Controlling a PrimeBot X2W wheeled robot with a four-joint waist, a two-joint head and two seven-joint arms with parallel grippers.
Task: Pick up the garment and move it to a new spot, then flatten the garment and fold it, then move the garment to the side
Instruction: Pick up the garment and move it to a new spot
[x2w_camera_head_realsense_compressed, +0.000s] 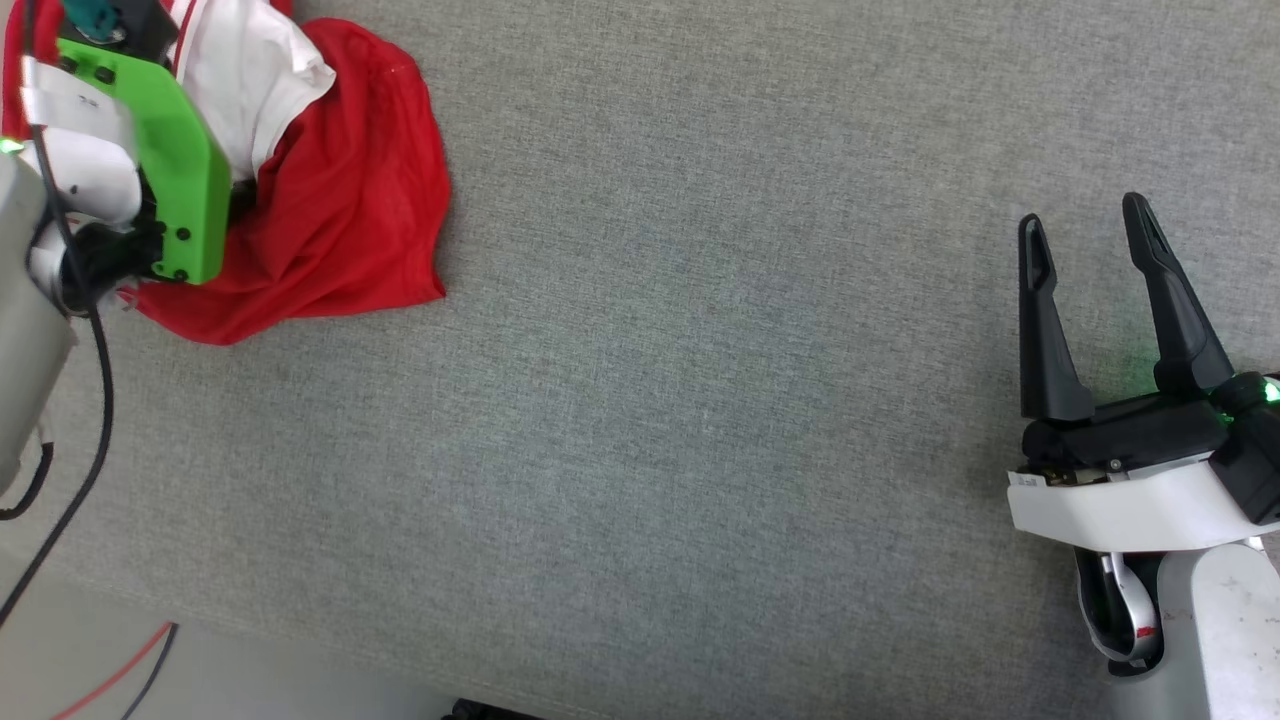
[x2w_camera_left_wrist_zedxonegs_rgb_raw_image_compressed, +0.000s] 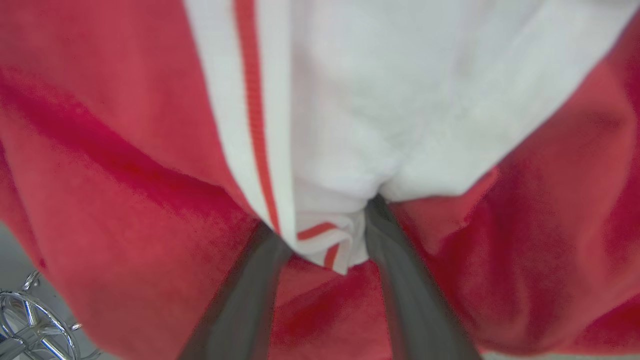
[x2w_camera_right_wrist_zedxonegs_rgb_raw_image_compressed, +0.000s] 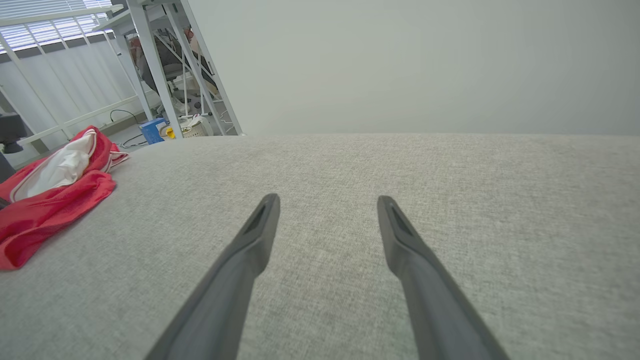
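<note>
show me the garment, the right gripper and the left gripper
garment (x2w_camera_head_realsense_compressed: 350, 200), head view, on its red body fabric
right gripper (x2w_camera_head_realsense_compressed: 1082, 212), head view, midway between its fingertips
left gripper (x2w_camera_left_wrist_zedxonegs_rgb_raw_image_compressed: 324, 215), left wrist view, midway between its fingertips, at the white sleeve

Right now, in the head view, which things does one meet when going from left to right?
Red-and-white jersey T-shirt → bare grey fabric surface → right gripper. The left arm overlaps the T-shirt, so it is left out.

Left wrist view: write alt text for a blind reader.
A crumpled red garment with a white, red-striped panel sits close and blurred. Two dark fingers of the left end effector flank a fold of the striped trim.
</note>
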